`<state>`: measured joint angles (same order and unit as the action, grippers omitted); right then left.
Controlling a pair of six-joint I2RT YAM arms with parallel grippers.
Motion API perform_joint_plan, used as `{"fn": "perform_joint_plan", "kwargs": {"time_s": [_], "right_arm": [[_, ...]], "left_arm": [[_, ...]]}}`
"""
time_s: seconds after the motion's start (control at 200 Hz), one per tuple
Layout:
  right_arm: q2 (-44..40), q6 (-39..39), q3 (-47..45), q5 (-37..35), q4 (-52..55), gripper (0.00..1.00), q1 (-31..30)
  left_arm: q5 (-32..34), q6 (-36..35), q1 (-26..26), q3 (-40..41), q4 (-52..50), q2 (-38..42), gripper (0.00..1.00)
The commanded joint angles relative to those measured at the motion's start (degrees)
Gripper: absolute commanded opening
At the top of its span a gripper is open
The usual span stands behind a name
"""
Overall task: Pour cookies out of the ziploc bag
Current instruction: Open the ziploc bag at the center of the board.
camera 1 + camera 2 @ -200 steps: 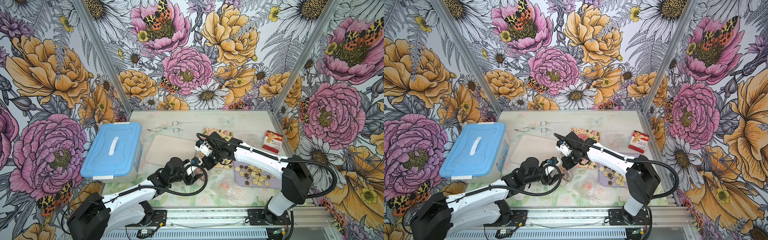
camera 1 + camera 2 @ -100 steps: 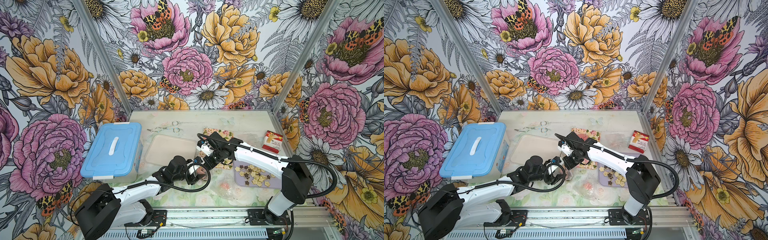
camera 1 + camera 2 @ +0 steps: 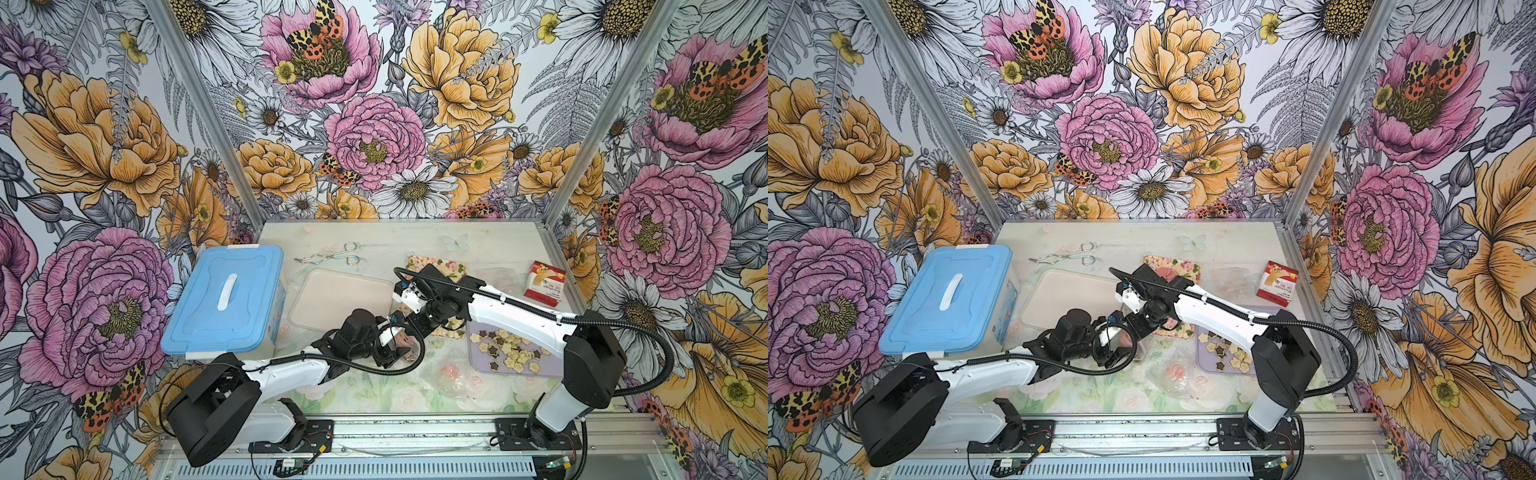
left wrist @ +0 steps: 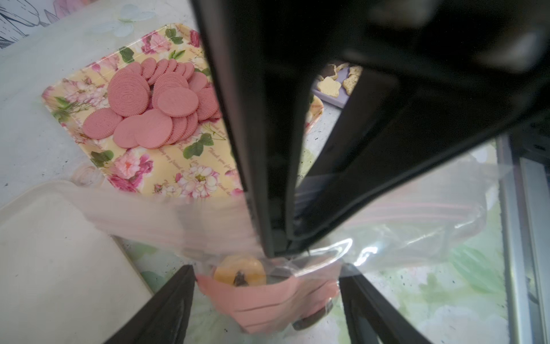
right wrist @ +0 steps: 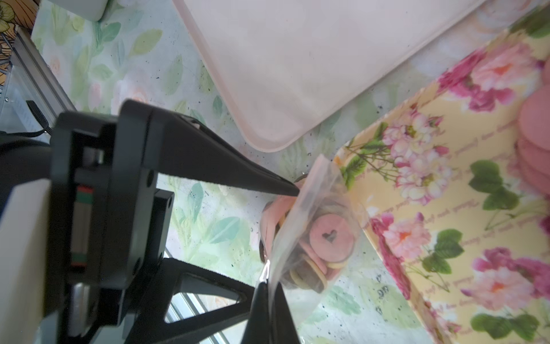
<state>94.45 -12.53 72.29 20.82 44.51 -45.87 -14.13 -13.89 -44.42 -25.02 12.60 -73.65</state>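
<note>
My right tool [image 4: 278, 244] clamped on ziploc bag [image 5: 315, 190]; left tool [image 4: 265, 277] gaping, empty, astride it. Heart-centred cookies [image 5: 331, 236] not yet out; pink discs [image 4: 154, 104], stars [image 3: 509, 353] already trayed.

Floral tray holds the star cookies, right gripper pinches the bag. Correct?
No. The floral tray holds pink round cookies, as the left wrist view shows; the star cookies are on the lilac tray. The right gripper does pinch the bag.
</note>
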Motion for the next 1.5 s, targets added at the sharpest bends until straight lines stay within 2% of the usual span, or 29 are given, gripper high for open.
{"fn": "perform_joint_plan", "kwargs": {"time_s": [0.0,0.255,0.525,0.806,1.076,1.206,1.266,1.346,1.496], "right_arm": [[0.14,0.72,1.53,4.51,-2.32,0.00,-1.06],[-0.17,0.62,1.10,6.14,-3.01,0.00,0.05],[-3.23,-3.47,-4.20,16.55,-11.43,0.00,4.08],[-1.67,-5.76,-7.25,23.11,-16.76,0.00,6.40],[-0.49,-5.40,-8.71,24.56,-18.36,0.00,8.25],[-0.24,-5.46,-9.17,24.78,-18.82,0.00,8.88],[-0.15,-6.11,-9.52,25.13,-19.70,0.00,9.37],[0.11,-6.46,-9.61,25.93,-20.23,0.00,9.48],[-0.68,-6.95,-10.06,25.68,-20.93,0.00,9.48]], "left_arm": [[1.17,-0.44,0.05,-0.68,5.58,0.49,0.79],[-0.63,0.00,0.04,-0.17,7.13,0.03,0.80],[-1.31,1.85,0.82,3.99,8.25,8.32,0.81],[-2.45,3.17,1.62,6.29,6.32,12.88,0.81],[-5.07,2.87,1.82,4.59,3.54,10.30,0.77],[-5.31,2.80,1.63,3.65,2.17,9.03,0.72],[-4.33,2.86,1.62,3.83,2.25,9.39,0.73],[-2.31,2.75,1.54,4.13,3.28,9.51,0.79],[-2.65,2.29,1.66,2.78,3.57,6.17,0.81]]}}
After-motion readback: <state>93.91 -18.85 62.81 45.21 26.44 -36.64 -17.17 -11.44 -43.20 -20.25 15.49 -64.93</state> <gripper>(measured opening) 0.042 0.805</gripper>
